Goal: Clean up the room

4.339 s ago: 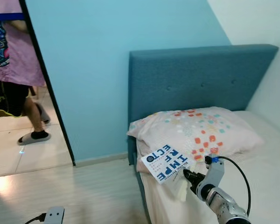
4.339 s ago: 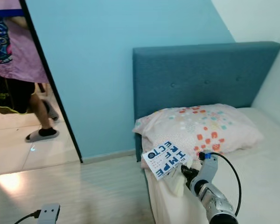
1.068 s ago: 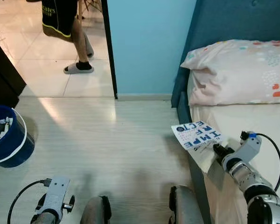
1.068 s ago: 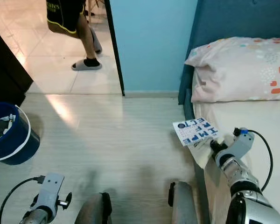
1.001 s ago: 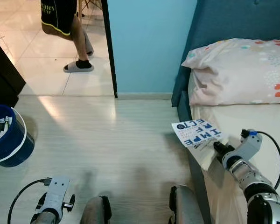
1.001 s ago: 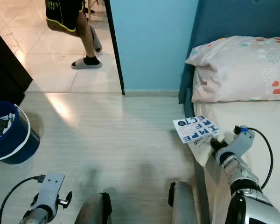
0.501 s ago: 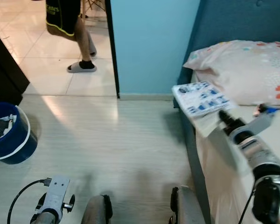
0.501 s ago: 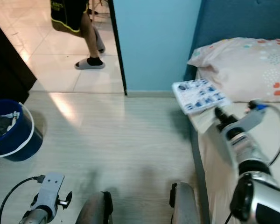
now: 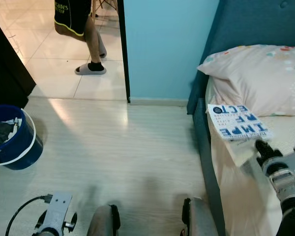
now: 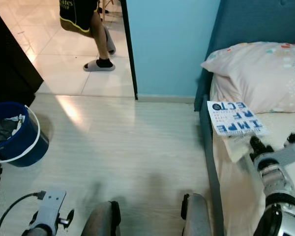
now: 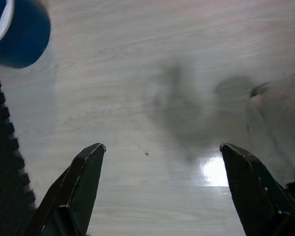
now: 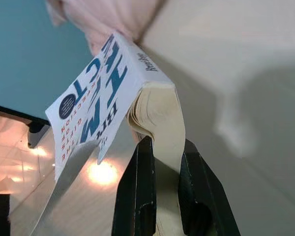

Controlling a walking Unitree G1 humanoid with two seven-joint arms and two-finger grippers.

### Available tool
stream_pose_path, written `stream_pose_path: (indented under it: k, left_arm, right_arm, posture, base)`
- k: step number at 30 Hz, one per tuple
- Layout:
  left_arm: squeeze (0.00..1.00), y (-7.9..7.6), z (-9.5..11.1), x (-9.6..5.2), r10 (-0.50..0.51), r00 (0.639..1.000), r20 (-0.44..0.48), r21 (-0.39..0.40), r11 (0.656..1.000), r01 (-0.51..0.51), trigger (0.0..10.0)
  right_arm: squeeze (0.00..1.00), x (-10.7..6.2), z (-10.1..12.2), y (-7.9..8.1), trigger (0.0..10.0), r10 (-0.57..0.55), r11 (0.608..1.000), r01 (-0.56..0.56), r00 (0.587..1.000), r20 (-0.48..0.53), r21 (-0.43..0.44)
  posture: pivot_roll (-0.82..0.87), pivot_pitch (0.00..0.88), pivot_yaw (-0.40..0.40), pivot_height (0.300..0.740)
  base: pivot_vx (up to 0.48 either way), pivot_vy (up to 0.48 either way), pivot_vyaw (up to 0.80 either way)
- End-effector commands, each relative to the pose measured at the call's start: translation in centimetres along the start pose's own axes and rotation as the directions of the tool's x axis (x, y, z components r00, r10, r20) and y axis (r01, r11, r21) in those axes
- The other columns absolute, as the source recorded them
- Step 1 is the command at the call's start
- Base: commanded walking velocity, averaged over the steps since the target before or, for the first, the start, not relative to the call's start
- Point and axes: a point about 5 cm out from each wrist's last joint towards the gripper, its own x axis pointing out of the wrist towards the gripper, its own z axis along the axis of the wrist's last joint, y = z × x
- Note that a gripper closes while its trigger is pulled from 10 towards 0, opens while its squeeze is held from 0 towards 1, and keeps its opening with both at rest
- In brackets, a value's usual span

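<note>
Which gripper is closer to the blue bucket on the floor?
Left. The left gripper hangs open low over the wooden floor, on the same side as the blue bucket. The right gripper is across the room over the bed, clamped on a book.

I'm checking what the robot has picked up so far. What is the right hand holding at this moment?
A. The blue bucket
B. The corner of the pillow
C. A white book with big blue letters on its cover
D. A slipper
C: the right hand is shut on the pages of the book, whose white cover with large blue letters is held above the bed edge, near the pillow.
</note>
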Motion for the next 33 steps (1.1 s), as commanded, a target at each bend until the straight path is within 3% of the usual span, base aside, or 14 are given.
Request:
stream_pose_path:
  k: [1, 9, 11, 14, 19, 26, 33]
  left_arm:
    - [0.0, 0.8, -0.9, -0.6, 0.0, 1.0, -0.025, 0.03, 1.0, 0.001, 10.0]
    - [0.0, 1.4, -1.2, -0.9, 0.006, 1.0, -0.025, 0.036, 0.999, -0.005, 10.0]
    - [0.0, 1.4, -1.4, -1.0, 0.005, 1.0, -0.028, 0.038, 0.999, -0.004, 10.0]
    - [0.0, 1.2, -1.7, -1.2, -0.005, 0.999, -0.034, 0.044, 0.999, 0.006, 10.0]
    - [0.0, 1.2, -1.4, -1.1, -0.009, 1.0, -0.03, 0.047, 0.999, 0.01, 10.0]
    - [0.0, 1.3, -1.3, -0.9, -0.011, 0.999, -0.031, 0.05, 0.999, 0.012, 10.0]
    - [0.0, 1.3, -1.2, -0.9, -0.007, 1.0, -0.029, 0.051, 0.999, 0.009, 10.0]
  right_arm:
    - [0.0, -0.9, -0.4, -2.1, 10.0, -0.117, 0.993, 0.117, 0.993, 0.01, 0.026]
    - [0.0, -1.5, 1.7, -3.4, 10.0, -0.198, 0.979, 0.193, 0.975, 0.102, 0.056]
    - [0.0, -1.8, 2.8, -3.9, 10.0, -0.222, 0.975, 0.216, 0.965, 0.139, 0.057]
    - [0.0, -2.8, 6.5, -5.0, 10.0, -0.235, 0.972, 0.222, 0.937, 0.259, 0.079]
    - [0.0, -3.2, 8.4, -5.0, 10.0, -0.22, 0.975, 0.202, 0.921, 0.322, 0.089]
    - [0.0, -3.3, 8.7, -4.9, 10.0, -0.199, 0.98, 0.183, 0.921, 0.335, 0.079]
    - [0.0, -4.6, 6.1, -7.6, 10.0, -0.344, 0.938, 0.345, 0.915, 0.212, 0.034]
  posture:
    - [0.17, 0.267, 0.048, 0.551]
    - [0.18, 0.281, 0.051, 0.551]
    - [0.17, 0.286, 0.053, 0.551]
    - [0.17, 0.286, 0.057, 0.551]
    - [0.17, 0.278, 0.058, 0.551]
    - [0.16, 0.273, 0.06, 0.551]
    - [0.16, 0.267, 0.055, 0.551]
  base:
    - [0.0, 0.0, 0.0]
    - [0.0, 0.0, 0.0]
    - [0.0, 0.0, 0.0]
    - [0.0, 0.0, 0.0]
    - [0.0, 0.0, 0.0]
    - [0.0, 0.0, 0.0]
    - [0.0, 0.0, 0.0]
